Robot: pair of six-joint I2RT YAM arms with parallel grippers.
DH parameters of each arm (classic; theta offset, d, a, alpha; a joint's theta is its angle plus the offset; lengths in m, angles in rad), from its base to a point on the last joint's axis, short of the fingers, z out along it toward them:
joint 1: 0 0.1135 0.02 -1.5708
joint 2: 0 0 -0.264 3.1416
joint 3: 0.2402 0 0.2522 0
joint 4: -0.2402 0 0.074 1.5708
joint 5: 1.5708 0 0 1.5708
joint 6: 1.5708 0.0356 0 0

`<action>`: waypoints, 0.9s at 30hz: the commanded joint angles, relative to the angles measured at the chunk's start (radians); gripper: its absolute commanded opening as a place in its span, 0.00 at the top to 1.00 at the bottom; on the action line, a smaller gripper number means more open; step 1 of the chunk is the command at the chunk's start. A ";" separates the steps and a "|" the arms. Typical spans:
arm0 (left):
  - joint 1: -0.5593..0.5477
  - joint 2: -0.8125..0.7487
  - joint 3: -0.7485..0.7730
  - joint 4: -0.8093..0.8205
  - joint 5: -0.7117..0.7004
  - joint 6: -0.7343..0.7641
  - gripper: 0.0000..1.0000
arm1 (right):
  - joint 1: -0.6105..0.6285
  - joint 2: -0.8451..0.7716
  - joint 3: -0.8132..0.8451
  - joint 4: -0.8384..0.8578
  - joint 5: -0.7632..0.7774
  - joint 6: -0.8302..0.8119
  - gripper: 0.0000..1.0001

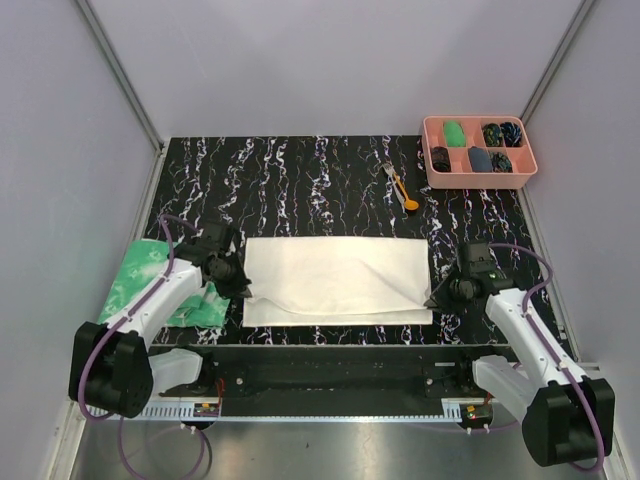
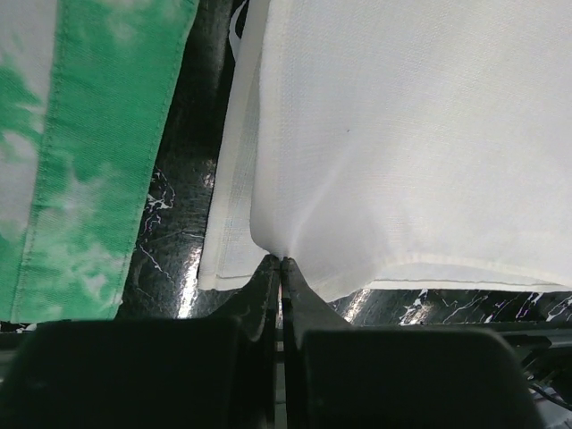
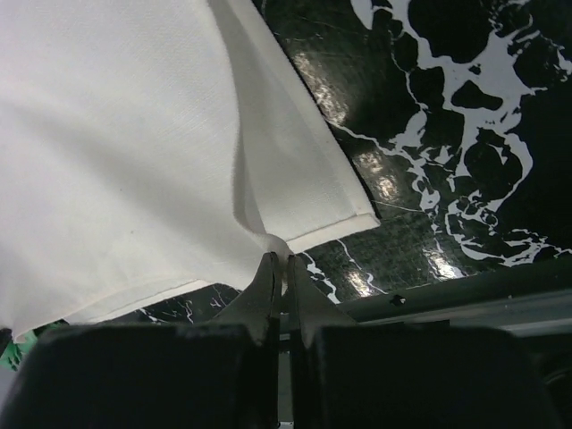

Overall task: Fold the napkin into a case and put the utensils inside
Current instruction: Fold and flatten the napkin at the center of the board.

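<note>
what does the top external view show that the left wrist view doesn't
Only the top external view shows the utensils lying on the table beyond the napkin, the pink tray at the far right, and the right gripper at the napkin's right end. Only the left wrist view shows, close up, the left gripper shut on the napkin's upper layer, with a lower layer lying flat beneath. Both show the napkin, the green-and-white cloth and the black marbled table.

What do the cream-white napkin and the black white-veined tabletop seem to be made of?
Cream-white napkin: thin woven cloth, matte, maybe cotton; a fine weave and stitched hem show.
Black white-veined tabletop: smooth, glossy, marble-patterned, maybe vinyl; glare spots show.
</note>
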 commanded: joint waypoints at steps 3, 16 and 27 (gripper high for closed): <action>-0.010 -0.001 0.013 -0.019 -0.026 -0.023 1.00 | -0.001 -0.012 -0.003 -0.062 0.110 0.057 1.00; -0.011 -0.048 -0.033 -0.088 -0.057 -0.083 1.00 | -0.001 -0.032 0.049 -0.154 0.197 0.093 1.00; -0.068 0.077 -0.017 -0.038 -0.098 -0.103 1.00 | -0.001 0.139 0.010 -0.043 0.174 0.089 1.00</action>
